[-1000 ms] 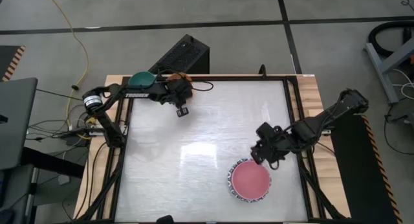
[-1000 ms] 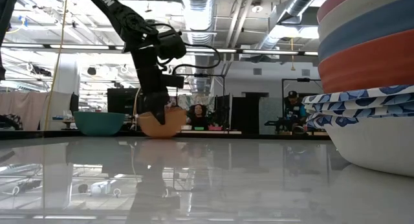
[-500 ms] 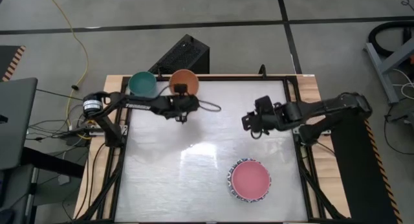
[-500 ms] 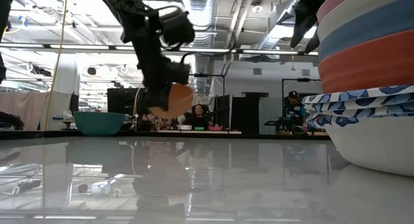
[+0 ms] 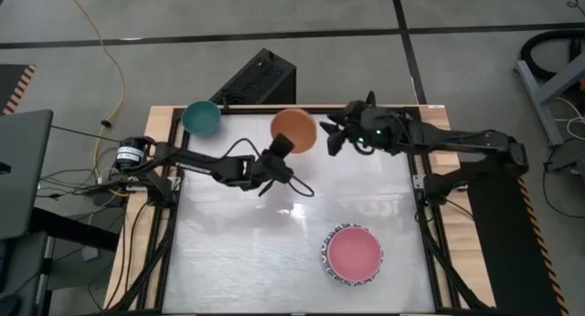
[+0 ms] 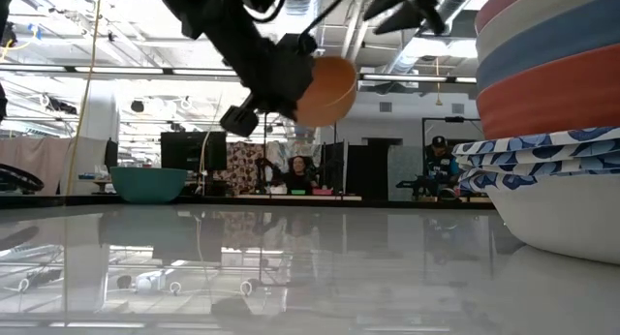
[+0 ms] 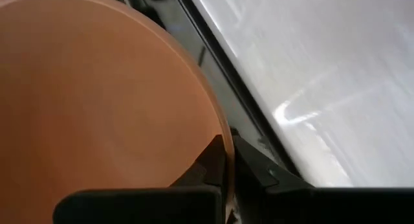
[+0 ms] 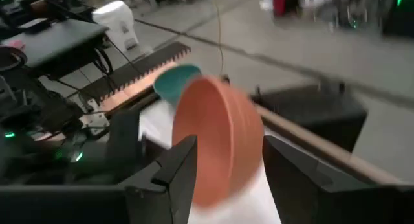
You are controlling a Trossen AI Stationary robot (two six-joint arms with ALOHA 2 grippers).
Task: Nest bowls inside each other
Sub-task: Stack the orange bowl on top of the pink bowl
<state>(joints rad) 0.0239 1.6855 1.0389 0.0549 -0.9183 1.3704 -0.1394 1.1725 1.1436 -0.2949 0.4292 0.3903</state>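
My left gripper is shut on an orange bowl, which hangs tipped on its side above the table's far middle. My right gripper stands open just right of that bowl, pointing at its rim; its fingers show on either side of the bowl and I see no touch. A teal bowl rests on its base at the far left corner. A stack of nested bowls, pink on top with a blue-and-white rim at the outside, sits near the front right. My left gripper pinches the orange bowl's rim, one finger inside the bowl and one outside. The fingers come from the table's left, slanting a little down. The bowl is lifted clear of the table, turned on its side with its rim toward my right gripper.
A black metal frame borders the glossy white table top. A dark box stands beyond the far edge. A cable loops below my left gripper. People and furniture show in the room behind.
My left gripper has lifted the orange bowl off the far edge beside the teal bowl, carried it up and toward the table's right, and rolled, so the bowl now lies on its side in the air. My right gripper has risen from the stack and swung to the far edge, toward the orange bowl.
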